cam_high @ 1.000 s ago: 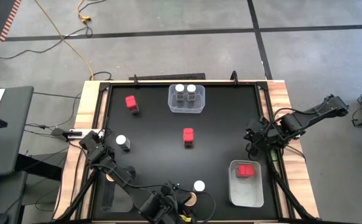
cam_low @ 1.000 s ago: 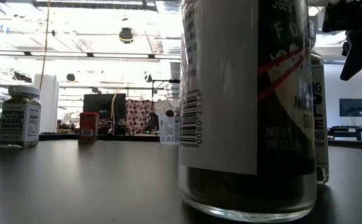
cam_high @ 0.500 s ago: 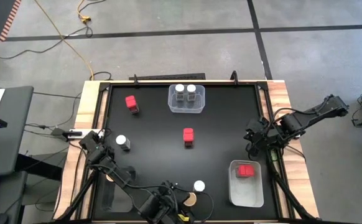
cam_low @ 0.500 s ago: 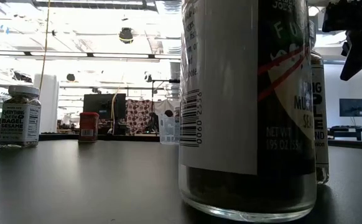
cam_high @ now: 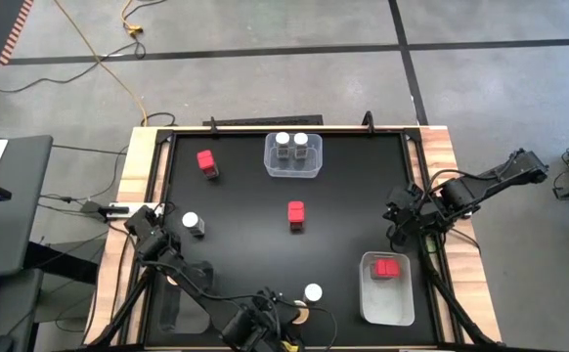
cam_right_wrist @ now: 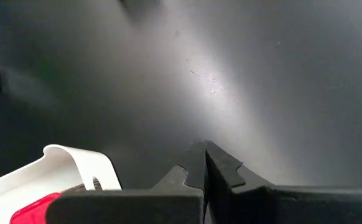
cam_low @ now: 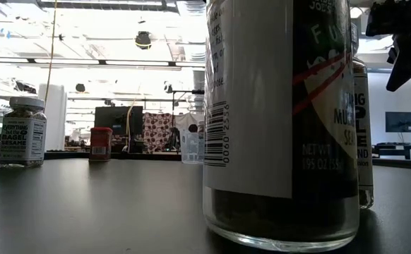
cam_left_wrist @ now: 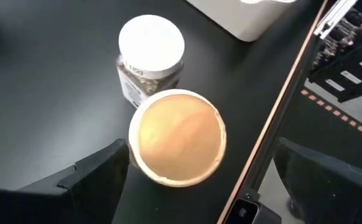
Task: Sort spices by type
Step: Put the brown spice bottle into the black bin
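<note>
1. The table (cam_high: 255, 186) carries two bins: the far bin (cam_high: 292, 170) holds two white-lidded jars, and the near-right bin (cam_high: 387, 305) holds red boxes (cam_high: 387, 268).
2. The left gripper (cam_left_wrist: 199, 180) hangs at the near edge, jaws spread wide on either side of the tan-lidded jar (cam_left_wrist: 177, 137); whether the fingers (cam_left_wrist: 91, 177) touch it I cannot tell.
3. The right gripper (cam_right_wrist: 204, 163) is above the table's right side, closed and empty.
4. Loose on the table: a red box (cam_high: 206, 161) far left, another (cam_high: 296, 213) mid-table, one white jar (cam_high: 193, 224) at left and another (cam_left_wrist: 150, 50) beside the tan one.
5. A second tan lid may be hidden under the left arm.
</note>
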Tool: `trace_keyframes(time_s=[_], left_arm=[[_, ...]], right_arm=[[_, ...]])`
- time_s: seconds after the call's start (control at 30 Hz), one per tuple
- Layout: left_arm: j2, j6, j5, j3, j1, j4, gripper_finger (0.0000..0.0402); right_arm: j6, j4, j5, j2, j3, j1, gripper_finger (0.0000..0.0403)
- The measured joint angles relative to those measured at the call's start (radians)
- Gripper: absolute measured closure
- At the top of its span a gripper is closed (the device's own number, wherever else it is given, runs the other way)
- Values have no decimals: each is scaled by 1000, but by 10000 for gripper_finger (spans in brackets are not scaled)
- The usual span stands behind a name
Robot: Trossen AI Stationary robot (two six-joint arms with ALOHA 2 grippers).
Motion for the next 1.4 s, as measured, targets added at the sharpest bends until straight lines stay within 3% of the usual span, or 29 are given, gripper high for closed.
trace_keyframes(time_s=[0.53, 0.77, 1.4], left_arm=[[-2, -6, 1, -130, 12, 85, 21], [-2, -79, 1, -175, 30, 127, 21], [-1, -204, 50, -177, 59, 156, 21]], right_arm=[[0, 0, 0, 0, 0, 0, 381], [0, 0, 0, 0, 0, 0, 381], [-16, 1, 1, 0, 0, 0, 381]])
